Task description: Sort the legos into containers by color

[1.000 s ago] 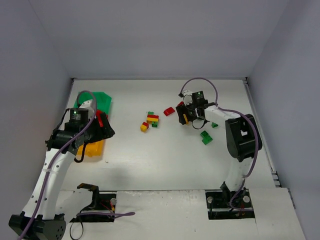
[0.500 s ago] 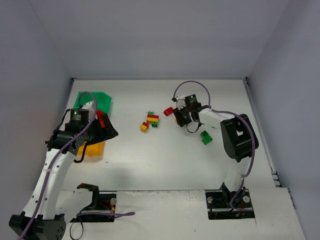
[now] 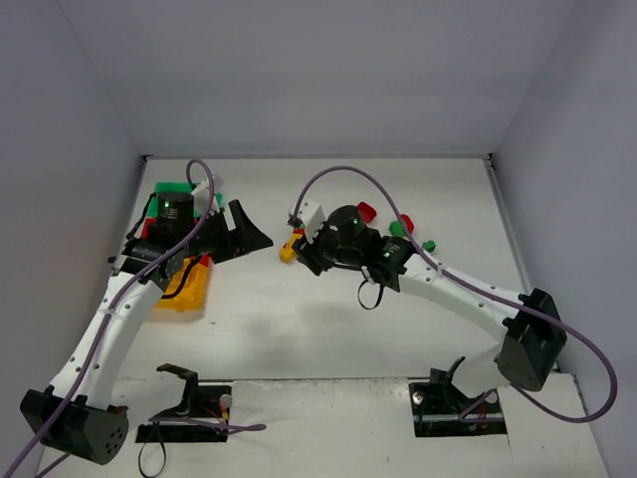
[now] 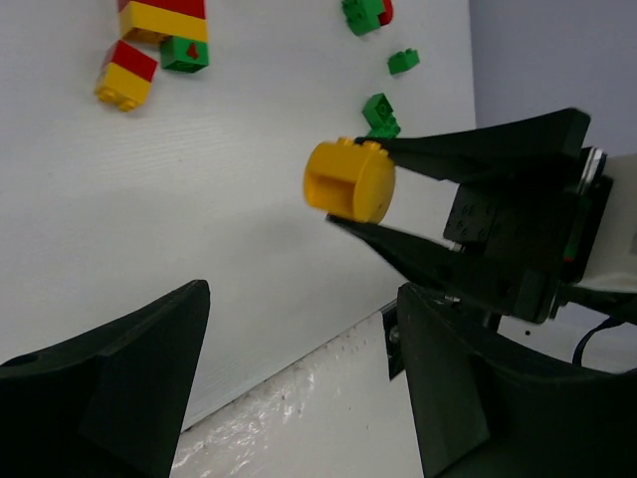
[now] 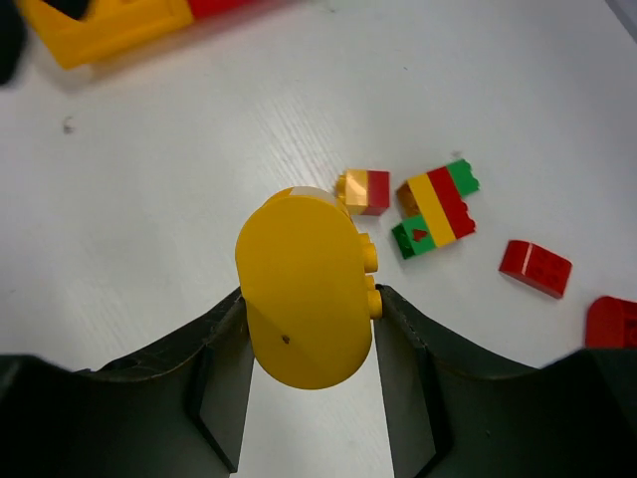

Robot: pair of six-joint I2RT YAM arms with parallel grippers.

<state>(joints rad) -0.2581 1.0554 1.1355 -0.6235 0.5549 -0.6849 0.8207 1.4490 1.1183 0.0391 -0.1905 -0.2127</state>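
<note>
Your right gripper (image 5: 309,319) is pinching one yellow brick (image 5: 299,269) with a rounded end. Both fingers press on its flat sides, and it is held clear above the table (image 3: 328,309), near the middle.

Your left gripper (image 4: 302,299) is spread wide with nothing between its fingers. It points toward the held brick and is well apart from it.

You have three bins at the left side of the table:
- One green bin (image 3: 171,189) sits farthest back.
- One yellow bin (image 5: 109,28) sits nearest you.
- One red bin (image 5: 234,6) sits beside the yellow one and is mostly hidden by the left arm.

From the right wrist view you can count four loose pieces on the table below the held brick:
- One red-and-yellow pair (image 5: 363,191) lies just beyond the brick.
- One three-colour stack (image 5: 435,207) of green, yellow and red lies just beside the pair but does not touch it.
- Two red bricks (image 5: 535,267) lie further right, and the second is cut off by the frame edge.

The left wrist view adds three green bricks (image 4: 403,62) on the far side of the right gripper. One has a red piece against it, and one is partly covered by a gripper finger.

You cannot tell from these views whether any brick lies inside a bin
</note>
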